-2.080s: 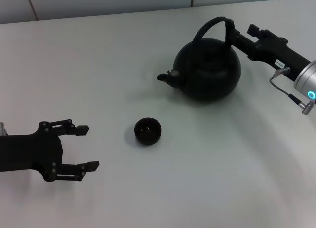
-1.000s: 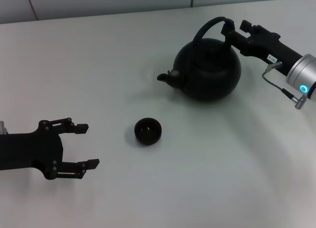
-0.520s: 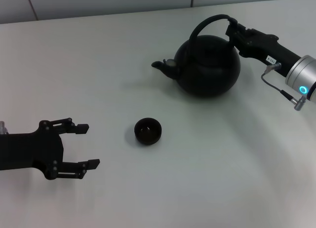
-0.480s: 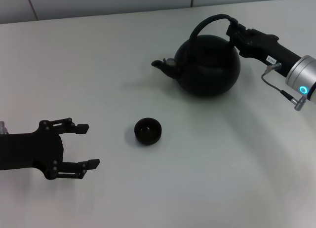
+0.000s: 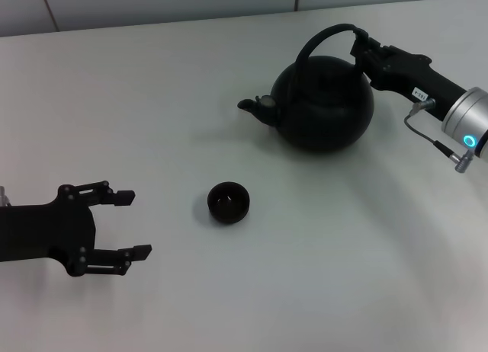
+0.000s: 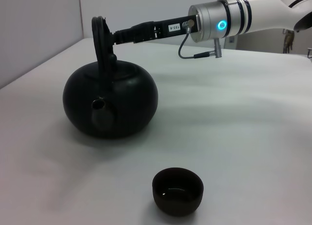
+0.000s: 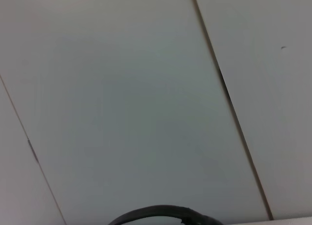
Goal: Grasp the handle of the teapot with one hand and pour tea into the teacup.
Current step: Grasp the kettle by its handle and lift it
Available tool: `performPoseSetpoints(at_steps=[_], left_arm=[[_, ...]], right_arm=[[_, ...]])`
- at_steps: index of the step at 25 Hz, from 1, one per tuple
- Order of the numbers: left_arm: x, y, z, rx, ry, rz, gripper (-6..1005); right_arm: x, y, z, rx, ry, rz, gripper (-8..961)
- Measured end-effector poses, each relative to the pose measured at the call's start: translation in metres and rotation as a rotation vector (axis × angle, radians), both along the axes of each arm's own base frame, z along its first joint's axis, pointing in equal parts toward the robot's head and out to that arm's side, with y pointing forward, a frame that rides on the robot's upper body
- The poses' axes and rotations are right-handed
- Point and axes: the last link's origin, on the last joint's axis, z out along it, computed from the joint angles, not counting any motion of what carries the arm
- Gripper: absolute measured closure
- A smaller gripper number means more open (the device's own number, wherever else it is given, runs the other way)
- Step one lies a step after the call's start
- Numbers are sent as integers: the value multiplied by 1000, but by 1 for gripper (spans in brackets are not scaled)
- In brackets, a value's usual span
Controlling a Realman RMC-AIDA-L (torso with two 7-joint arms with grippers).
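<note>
Black and idle, the left gripper (image 5: 122, 224) sits at the lower left of the head view, its fingers spread wide with nothing between them. Toward the middle, the small teacup (image 5: 229, 203) stands upright on the white table (image 5: 229, 85), well apart from that gripper. Farther back, upper right, the round teapot (image 5: 324, 104) points its spout (image 5: 252, 107) left. The right gripper (image 5: 361, 49) is clamped on the ribbed side of the arched handle (image 5: 320, 40).

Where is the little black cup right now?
In the head view the teacup sits alone mid-table, nearer than the teapot and right of the idle left end effector.
</note>
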Motion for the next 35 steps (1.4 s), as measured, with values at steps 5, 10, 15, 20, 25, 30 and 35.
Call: performPoseSetpoints(at_steps=[5,10,15,20,25,30,35], left_arm=[[-1,0,1,4,3,3,140],[-3,0,1,10,8,7,140],[-2,1,1,9,9,4,140],[-2,1,1,9,9,3,140],[-2,1,1,10,9,5,140],[-2,1,1,10,8,5,140],[-2,0,1,9,8,5,140]], right_arm=[[2,-6,4,9,8,17,766],[3,-12,6,11,22,38,766],[4,-17,5,6,26,41,767],[5,-21,4,-2,30,51,767],[5,-22,4,-3,31,57,768],[0,-23,0,-23,5,97,769],[-6,-22,-1,-44,-22,141,769]])
